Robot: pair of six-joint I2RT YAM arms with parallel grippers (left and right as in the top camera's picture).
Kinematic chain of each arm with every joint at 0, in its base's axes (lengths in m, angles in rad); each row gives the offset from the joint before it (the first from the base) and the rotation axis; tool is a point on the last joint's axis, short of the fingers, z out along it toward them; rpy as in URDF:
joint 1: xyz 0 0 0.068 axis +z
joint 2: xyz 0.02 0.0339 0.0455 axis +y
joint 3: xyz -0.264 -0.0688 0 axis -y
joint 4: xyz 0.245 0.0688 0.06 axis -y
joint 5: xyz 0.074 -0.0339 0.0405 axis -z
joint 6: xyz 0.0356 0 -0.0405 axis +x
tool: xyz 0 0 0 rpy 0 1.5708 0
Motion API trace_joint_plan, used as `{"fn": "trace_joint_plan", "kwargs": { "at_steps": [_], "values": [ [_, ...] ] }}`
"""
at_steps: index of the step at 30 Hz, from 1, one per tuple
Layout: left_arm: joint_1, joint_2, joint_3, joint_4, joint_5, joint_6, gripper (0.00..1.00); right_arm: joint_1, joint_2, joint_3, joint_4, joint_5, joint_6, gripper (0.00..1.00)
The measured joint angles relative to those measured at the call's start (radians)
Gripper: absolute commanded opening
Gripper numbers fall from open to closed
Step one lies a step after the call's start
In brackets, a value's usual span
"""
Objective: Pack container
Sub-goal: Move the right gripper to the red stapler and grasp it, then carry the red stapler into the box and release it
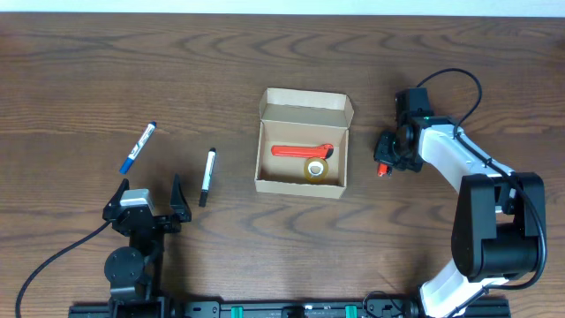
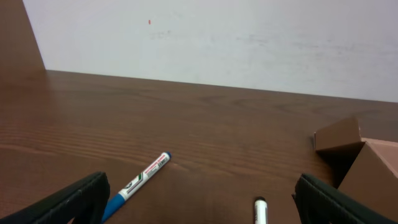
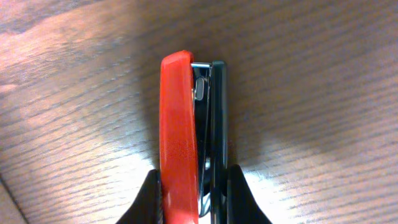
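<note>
brown table (image 1: pixel 88 71): dark wood grain, seen from above; a pale wall stands behind it in the left wrist view.
blue pen (image 1: pixel 138 147): far left, lying slanted, white barrel with a blue cap at its near end; in the left wrist view (image 2: pixel 140 182) it lies just ahead of the left finger.
left gripper (image 1: pixel 148 196): near edge of the table, left side, jaws spread wide and holding nothing; both black fingers (image 2: pixel 74 199) show at the bottom corners of its own view, with parts of both pens showing between them.
black pen (image 1: pixel 207 177): right of the blue pen and apart from it, lying almost straight away from the near edge, just beyond the left gripper's right finger; only its tip shows in the left wrist view (image 2: pixel 260 210).
box (image 1: pixel 265 163): tan cardboard, in the middle of the table, open, its flap lid standing up along the far side; its corner shows at the right edge of the left wrist view (image 2: pixel 373 168).
red tool (image 1: pixel 300 150): lies crosswise inside the box.
tape roll (image 1: pixel 316 168): inside the box, touching the red tool's near side.
right gripper (image 1: pixel 386 162): right of the box and apart from it, low at the table, jaws pressed narrow on a stapler.
stapler (image 3: pixel 186 137): red and black, lying on its side on the table, one finger (image 3: pixel 149 196) against the red half, the other against the black.
</note>
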Motion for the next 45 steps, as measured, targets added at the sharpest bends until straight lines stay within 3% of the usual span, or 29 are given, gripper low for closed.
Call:
{"fn": "trace_joint_plan", "kwargs": {
  "at_steps": [9,16,19,24,29,32,38,45],
  "values": [
    [0.000,0.000,0.000,0.000,0.000,0.000,0.95,0.000,0.005,0.037,-0.053,-0.006,-0.019,0.01],
    [0.000,0.000,0.000,0.000,0.000,0.000,0.95,0.026,-0.025,0.267,-0.103,-0.023,-0.129,0.01],
    [0.000,0.000,0.000,0.000,0.000,0.000,0.95,0.074,-0.070,0.384,-0.105,-0.064,-0.259,0.01],
    [0.000,0.000,0.000,0.000,0.000,0.000,0.95,0.209,-0.128,0.559,-0.241,-0.210,-0.641,0.01],
    [0.000,0.000,0.000,0.000,0.000,0.000,0.95,0.359,-0.135,0.603,-0.415,-0.274,-1.007,0.01],
    [0.000,0.000,0.000,0.000,0.000,0.000,0.95,0.413,-0.134,0.602,-0.479,-0.252,-1.145,0.01],
    [0.000,0.000,0.000,0.000,0.000,0.000,0.95,0.436,-0.132,0.602,-0.544,-0.197,-1.275,0.01],
    [0.000,0.000,0.000,0.000,0.000,0.000,0.95,0.436,-0.047,0.602,-0.551,-0.176,-1.315,0.01]
  ]
}}
